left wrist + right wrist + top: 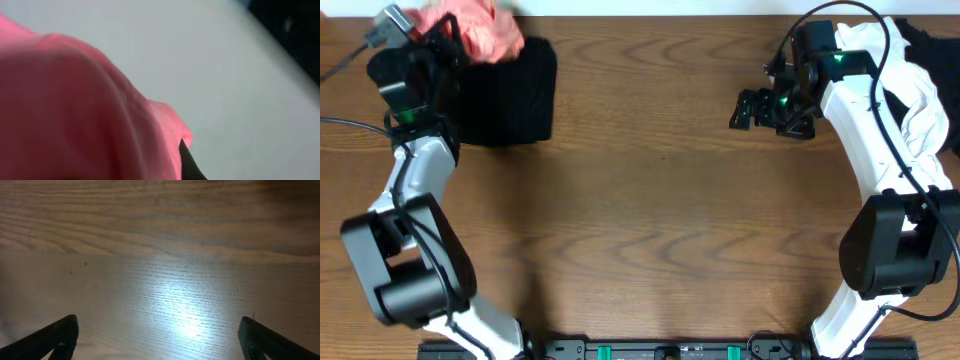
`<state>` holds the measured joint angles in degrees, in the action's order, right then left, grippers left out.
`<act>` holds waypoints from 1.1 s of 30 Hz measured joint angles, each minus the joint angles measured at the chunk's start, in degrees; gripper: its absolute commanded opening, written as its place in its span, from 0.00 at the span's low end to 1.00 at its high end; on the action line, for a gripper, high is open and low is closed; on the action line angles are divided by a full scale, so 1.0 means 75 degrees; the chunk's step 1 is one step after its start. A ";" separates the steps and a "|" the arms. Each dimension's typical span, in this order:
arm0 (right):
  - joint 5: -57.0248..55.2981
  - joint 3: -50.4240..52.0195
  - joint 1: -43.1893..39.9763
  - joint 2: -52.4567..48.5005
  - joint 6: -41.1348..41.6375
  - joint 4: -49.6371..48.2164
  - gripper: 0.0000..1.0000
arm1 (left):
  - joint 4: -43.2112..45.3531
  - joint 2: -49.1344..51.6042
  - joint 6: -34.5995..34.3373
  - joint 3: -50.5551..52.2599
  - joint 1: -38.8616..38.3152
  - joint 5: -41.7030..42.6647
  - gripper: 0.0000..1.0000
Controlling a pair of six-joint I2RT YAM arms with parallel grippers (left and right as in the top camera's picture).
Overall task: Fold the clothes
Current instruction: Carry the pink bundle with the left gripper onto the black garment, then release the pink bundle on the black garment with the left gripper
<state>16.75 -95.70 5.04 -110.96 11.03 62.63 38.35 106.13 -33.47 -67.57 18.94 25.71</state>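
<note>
The salmon-pink T-shirt [480,33] is bunched up at the far left, over the back edge of a neat black folded rectangle [510,95]. My left gripper [448,42] is buried in the bunch and looks shut on it. In the left wrist view the pink cloth [75,110] fills much of the left half of the frame, with only one dark fingertip showing. My right gripper [748,108] is open and empty over bare table at the far right; its fingers stand wide apart in the right wrist view [160,342]. White clothes [923,105] and a black garment [930,42] lie behind the right arm.
The wooden table [650,220] stretches between the two arms. The pile of white and black clothes sits at the far right edge. The black rectangle lies close to the left arm's upper links.
</note>
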 measured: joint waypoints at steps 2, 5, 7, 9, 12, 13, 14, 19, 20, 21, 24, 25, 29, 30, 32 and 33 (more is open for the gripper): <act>-0.0003 0.0000 0.0000 0.0000 0.0003 -0.0041 0.99 | -0.0152 0.0254 0.0184 0.0000 0.0216 0.0262 0.06; -0.0003 0.0000 0.0000 0.0000 0.0003 -0.0128 0.99 | -0.0481 0.0548 0.0329 0.0000 0.0592 0.0714 0.06; 0.0000 0.0000 0.0000 0.0000 0.0000 -0.0221 0.99 | -0.0845 0.0670 0.0379 -0.0006 0.0836 0.1046 0.12; 0.0000 0.0000 0.0000 0.0000 0.0003 -0.0370 0.99 | -0.1355 0.0697 0.0396 -0.0017 0.1008 0.1297 0.39; 0.0012 0.0000 0.0017 0.0000 0.0003 -0.0562 0.99 | -0.1967 0.0697 0.0341 -0.0020 0.1105 0.1801 0.70; 0.0020 0.0000 0.0017 0.0000 0.0003 -0.0621 0.99 | -0.2066 0.0697 0.0280 -0.0020 0.1105 0.2072 0.73; 0.0020 0.0000 0.0023 0.0000 0.0003 -0.0659 0.99 | -0.2084 0.0697 0.0294 -0.0020 0.1096 0.2285 0.76; 0.0029 0.0000 0.0154 0.0000 0.0003 -0.0734 0.99 | -0.2119 0.0694 0.0143 -0.0032 0.1087 0.3611 0.80; 0.0035 0.0000 0.0187 0.0000 0.0003 -0.0734 0.99 | -0.2174 0.0688 0.0087 -0.0035 0.1087 0.3821 0.80; 0.0038 0.0000 0.0198 0.0000 0.0003 -0.0734 0.99 | -0.2296 0.0667 0.0047 -0.0038 0.1087 0.4030 0.80; 0.0038 0.0000 0.0210 0.0000 0.0003 -0.0734 0.99 | -0.2672 0.0527 -0.0052 -0.0041 0.1087 0.4505 0.80; 0.0038 0.0000 0.0210 0.0000 0.0003 -0.0734 0.99 | -0.2745 0.0458 -0.0087 -0.0041 0.1087 0.4602 0.80; 0.0038 0.0000 0.0210 0.0000 0.0000 -0.0734 0.99 | -0.2830 -0.0111 -0.0146 -0.0041 0.1087 0.4794 0.82; 0.0038 0.0000 0.0210 0.0000 0.0000 -0.0734 0.99 | -0.2868 -0.0309 -0.0157 -0.0041 0.1087 0.4797 0.84; 0.0041 0.0000 0.0210 0.0000 0.0000 -0.0734 0.99 | -0.2906 -0.0816 -0.0169 -0.0041 0.1087 0.4782 0.86; 0.0047 0.0000 0.0210 0.0000 -0.0003 -0.0737 0.99 | -0.2923 -0.1037 -0.0169 -0.0041 0.1087 0.4774 0.87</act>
<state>17.10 -95.70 6.61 -110.96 11.00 57.10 16.43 98.35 -34.74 -67.88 27.09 61.52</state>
